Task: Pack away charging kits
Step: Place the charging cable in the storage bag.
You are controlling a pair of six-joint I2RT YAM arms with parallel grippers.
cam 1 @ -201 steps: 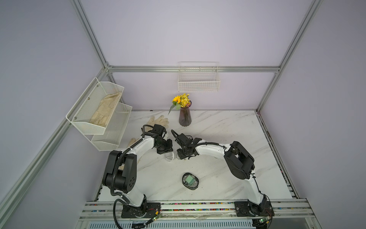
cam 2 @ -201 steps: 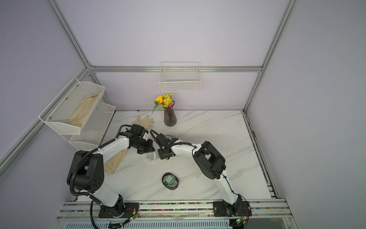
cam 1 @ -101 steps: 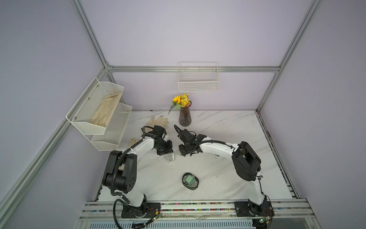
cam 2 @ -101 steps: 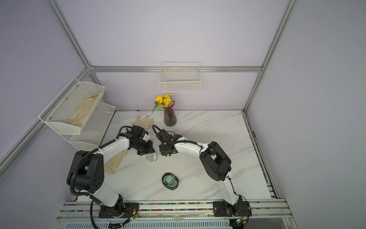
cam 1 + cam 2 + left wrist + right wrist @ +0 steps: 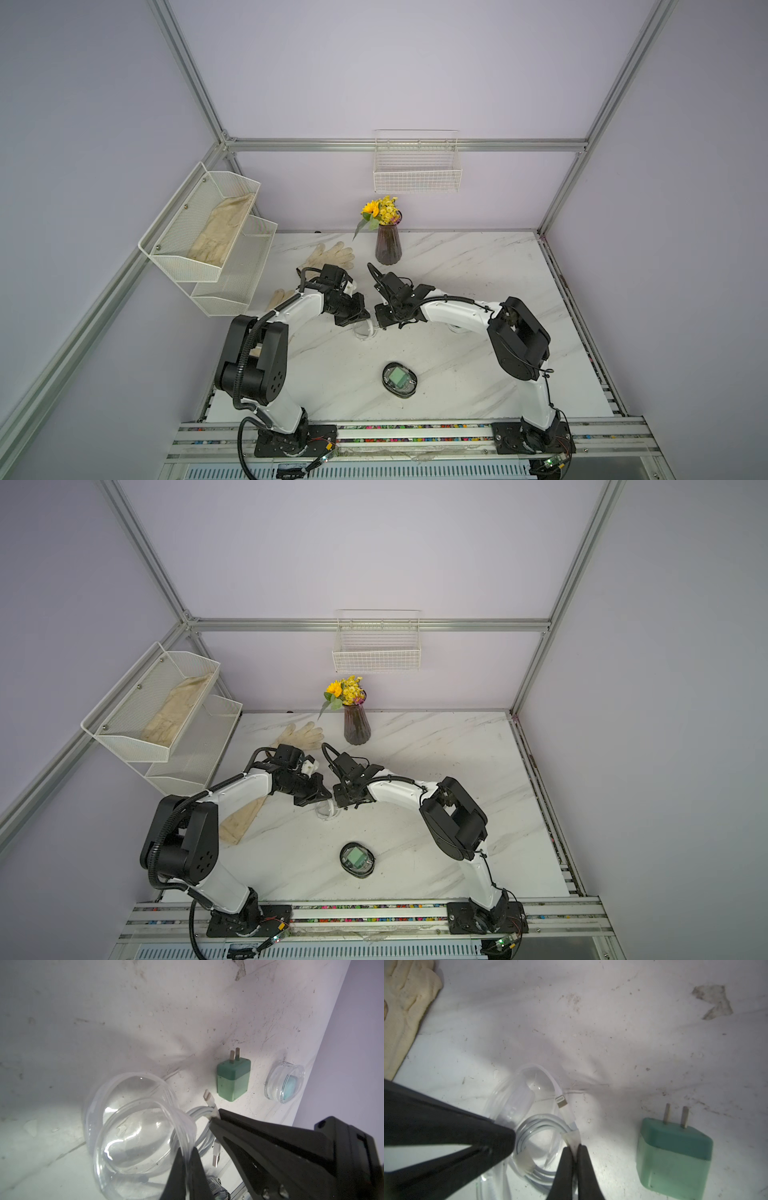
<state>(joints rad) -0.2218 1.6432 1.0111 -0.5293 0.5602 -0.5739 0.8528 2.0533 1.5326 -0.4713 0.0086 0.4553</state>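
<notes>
An open transparent case point(image 5: 133, 1130) lies mid-table, seen in both top views point(image 5: 363, 331) point(image 5: 324, 811). My left gripper point(image 5: 187, 1153) is shut on its rim. A coiled white cable point(image 5: 542, 1124) rests against that case, partly overlapping it. My right gripper point(image 5: 573, 1148) is shut on the cable's taped tab. A mint-green plug adapter point(image 5: 675, 1153) lies on the marble just beside the right gripper, prongs out point(image 5: 233, 1080). Further off is a closed clear case point(image 5: 284, 1082) with something teal inside. A black-rimmed case point(image 5: 399, 379) holding a green adapter sits near the front.
A dark vase of yellow flowers point(image 5: 387, 245) stands at the back. Cream gloves lie behind the left arm point(image 5: 332, 253) and under it point(image 5: 241, 820). A mesh shelf point(image 5: 208, 237) hangs on the left wall, a wire basket point(image 5: 417, 174) on the back wall.
The right arm's elbow has swung out to the right while its gripper stayed at the case. The left arm has hardly moved.
</notes>
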